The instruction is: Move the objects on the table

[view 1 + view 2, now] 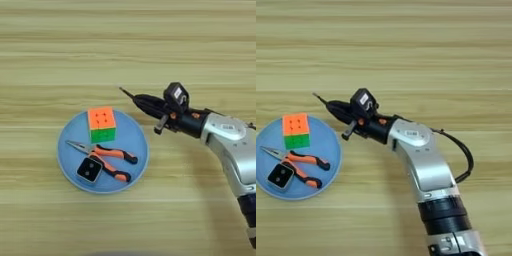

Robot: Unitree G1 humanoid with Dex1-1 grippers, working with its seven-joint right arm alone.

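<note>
Right arm stretched out low over the counter, gripper pointing up-left.

The silver forearm (423,167) comes in from the counter's near edge toward its right corner, rising to a black wrist section with orange accents and a small black box on top. The black two-fingered gripper (131,96) reaches toward the counter's middle, its fingers lying close together and tapering to a thin tip, holding nothing. A black cable loops beside the forearm.

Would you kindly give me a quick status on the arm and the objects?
Right pincer empty, above bare table, beyond plate. Puzzle cube, pliers, black block all on plate. Nothing in the way.
</note>
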